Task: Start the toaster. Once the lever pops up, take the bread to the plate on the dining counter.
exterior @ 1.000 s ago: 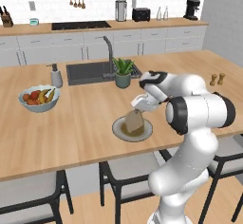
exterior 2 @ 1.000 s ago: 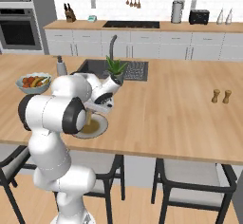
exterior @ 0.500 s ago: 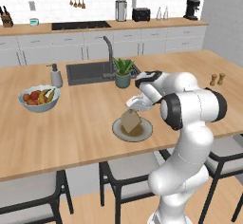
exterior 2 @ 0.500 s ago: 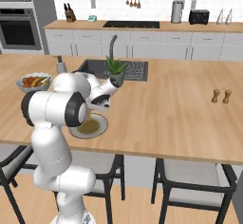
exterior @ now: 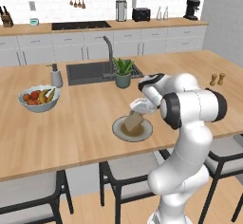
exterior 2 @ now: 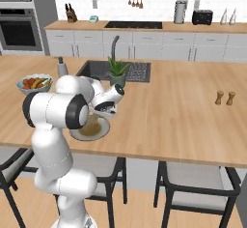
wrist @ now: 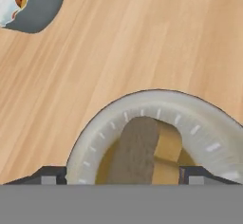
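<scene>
Change: compared with the frames a moment earlier, the tool (wrist: 116,174) has spread its jaws; the two fingertips (wrist: 50,176) now stand wide, one at each side of the bread (wrist: 142,153), apart from it.
Tool state: wide, holding nothing; it hovers low over the plate (exterior: 147,129).
Bread: the tan-brown slice rests with its lower end on the plate's brownish centre; in the left base view the bread (exterior: 134,121) leans tilted, its upper end toward the tool.
Plate: round, grey-rimmed, on the dining counter (exterior: 90,123) near its front edge, in front of the sink (exterior: 90,71) and potted plant (exterior: 123,71).
Toaster: black toaster (exterior: 141,14) on the far wall-side counter, well apart from the arm.
Other items: fruit bowl (exterior: 39,98) to the left of the plate.
Task meaning: judged, delivery is effectively complete; the bread is released onto the plate.
Remaining: judged, lift the tool straight away without knocking the leaning slice.
</scene>
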